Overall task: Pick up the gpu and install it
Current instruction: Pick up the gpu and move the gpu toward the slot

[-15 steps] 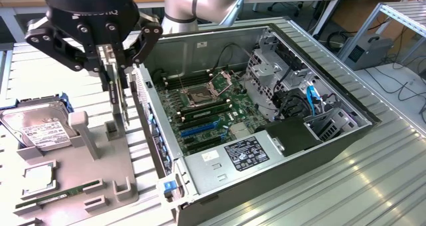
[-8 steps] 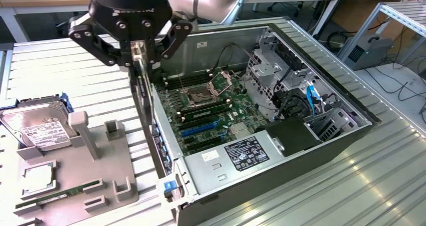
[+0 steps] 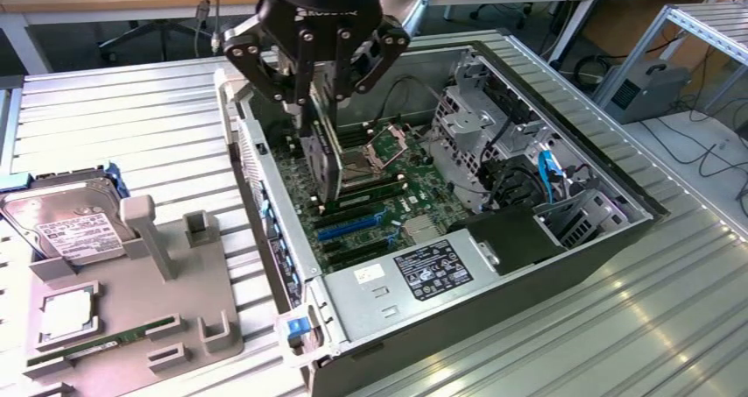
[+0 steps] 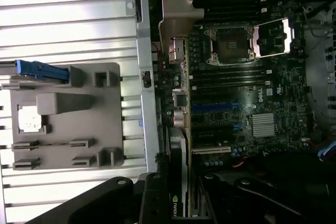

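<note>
Black gripper [image 3: 321,108], dark gpu [image 3: 326,160] with green logo [image 4: 175,206]; green motherboard [image 3: 391,182], blue slots [image 3: 350,228]; grey tray [image 3: 152,314], and a silver drive [image 3: 65,226] wearing a white label [image 3: 73,237].

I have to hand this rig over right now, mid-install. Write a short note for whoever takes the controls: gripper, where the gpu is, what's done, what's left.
The gripper is shut on the gpu, holding it on edge.
The gpu hangs inside the open computer case, above the motherboard, on the exterior view's left side of the case. Whether its lower edge touches the board cannot be told.
Done: gpu picked up and brought into the case.
Left: it is not yet seated in a slot; the blue slots are bare.
The hard drive sits on the grey fixture outside the case.
</note>
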